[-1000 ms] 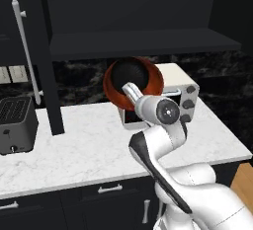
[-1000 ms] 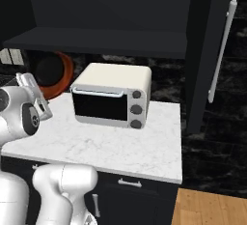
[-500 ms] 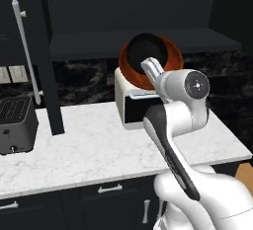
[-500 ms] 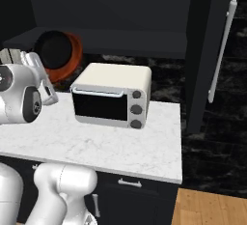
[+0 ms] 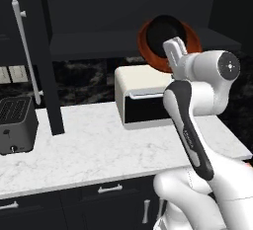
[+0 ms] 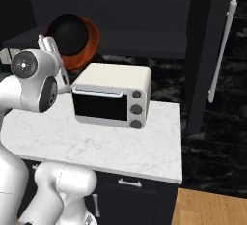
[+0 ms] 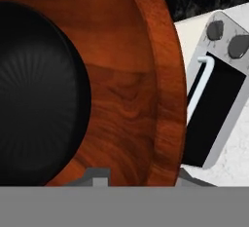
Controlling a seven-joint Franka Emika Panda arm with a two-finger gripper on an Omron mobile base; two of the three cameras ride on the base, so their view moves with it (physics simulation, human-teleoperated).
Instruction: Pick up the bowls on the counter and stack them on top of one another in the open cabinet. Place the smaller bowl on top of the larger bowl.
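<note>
A: Bowls first: where are they?

B: Upper right of the left base view. The brown bowl [image 5: 190, 34] is tipped on edge above the oven [image 5: 143, 98], black bowl [image 5: 165, 29] nested inside it.

A: Why tilted?

B: The gripper [image 5: 173, 51] pinches the brown rim, jaws narrow; 1 grip seems to carry both toward the cabinet [image 5: 94, 44] shelf.
</note>
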